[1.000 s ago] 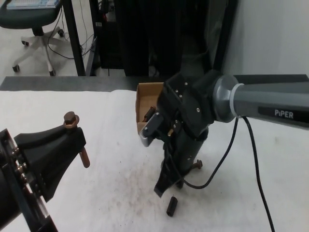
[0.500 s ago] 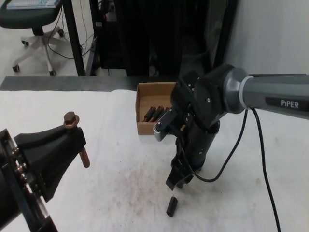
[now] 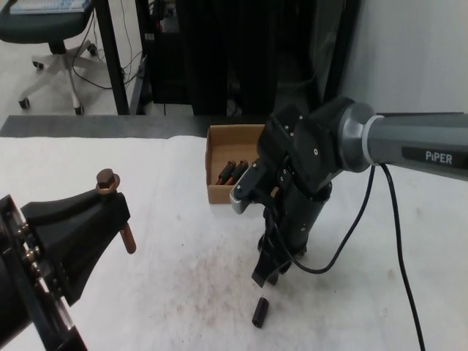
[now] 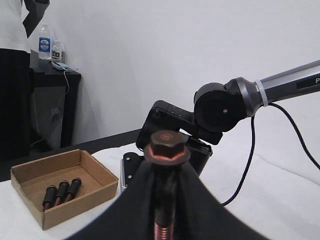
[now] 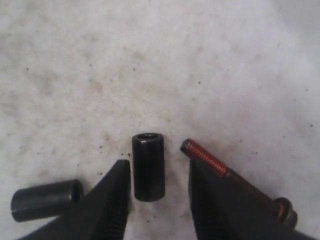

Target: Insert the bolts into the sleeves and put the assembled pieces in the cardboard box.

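I have the white bench [image 3: 146, 168] under both arms, with the right arm [image 3: 409, 146] bent steeply down over its middle. The box [image 4: 70, 210] sits at the far side of the bench, and three assembled pieces [image 4: 62, 192] lie side by side in it. My left gripper [image 3: 110, 205] hangs near the left edge, well apart from the box. It is clamped on a bolt [image 4: 169, 146], which stands upright with its hex head above the fingers and its thread below them. My right gripper [image 5: 159, 172] points down at the bench with its fingers spread. A sleeve [image 5: 148, 166] lies on the bench between them, with a narrow gap to each finger. A loose bolt [image 5: 232, 177] lies just outside one finger, its threaded end toward the sleeve. A second sleeve [image 5: 46, 201] lies on its side just beyond the other finger.
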`<act>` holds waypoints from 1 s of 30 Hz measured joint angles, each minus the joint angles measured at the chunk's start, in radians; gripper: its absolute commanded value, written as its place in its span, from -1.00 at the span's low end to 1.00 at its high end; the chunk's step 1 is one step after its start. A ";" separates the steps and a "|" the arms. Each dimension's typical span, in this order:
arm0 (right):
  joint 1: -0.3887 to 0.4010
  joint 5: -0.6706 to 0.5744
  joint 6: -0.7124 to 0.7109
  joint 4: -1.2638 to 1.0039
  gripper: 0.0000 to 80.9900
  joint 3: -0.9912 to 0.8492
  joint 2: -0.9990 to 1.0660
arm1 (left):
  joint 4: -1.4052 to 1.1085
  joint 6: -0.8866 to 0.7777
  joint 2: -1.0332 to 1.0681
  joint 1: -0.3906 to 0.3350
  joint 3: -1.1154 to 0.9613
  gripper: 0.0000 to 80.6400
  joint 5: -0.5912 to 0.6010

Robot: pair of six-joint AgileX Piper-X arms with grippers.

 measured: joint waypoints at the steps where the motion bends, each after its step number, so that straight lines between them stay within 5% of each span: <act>1: 0.000 0.000 0.000 -0.011 -0.10 0.000 0.000 | 0.000 0.000 0.000 0.000 0.000 -1.00 0.000; 30: 0.001 0.000 -0.022 0.000 -0.10 0.000 0.060 | 0.000 0.000 0.000 0.000 0.000 -1.00 0.000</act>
